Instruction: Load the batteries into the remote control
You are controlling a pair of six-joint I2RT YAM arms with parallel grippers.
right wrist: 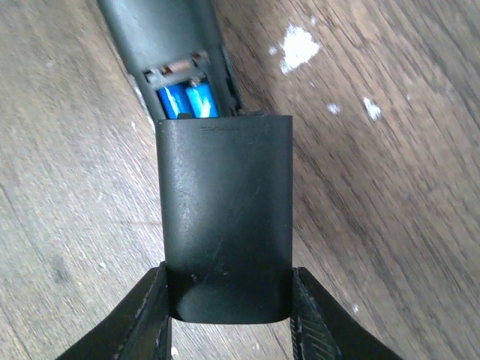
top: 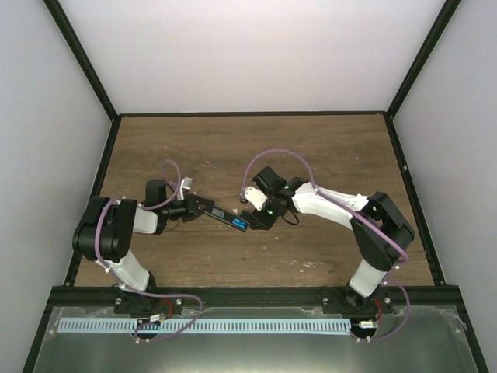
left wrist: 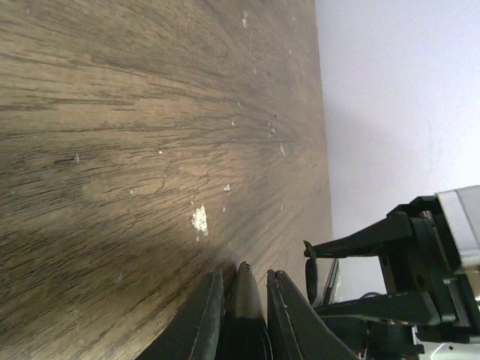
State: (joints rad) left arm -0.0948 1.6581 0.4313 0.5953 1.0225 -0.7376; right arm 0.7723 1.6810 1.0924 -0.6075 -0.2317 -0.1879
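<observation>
Table [top: 326,155]: arms meet mid-board | remote control [top: 220,213]: centre, one end clamped in closed left gripper [top: 192,208]; likely rigid, light, slick plastic, best held across its long edges | cover [right wrist: 225,217]: pinched by its sides in right gripper [right wrist: 229,319], lined up at the remote's open end | batteries [right wrist: 187,101]: two, seated side by side inside.

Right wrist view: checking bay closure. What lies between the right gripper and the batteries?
The black cover, held by the right gripper, fills that stretch up to the batteries, as the right wrist view shows.
</observation>
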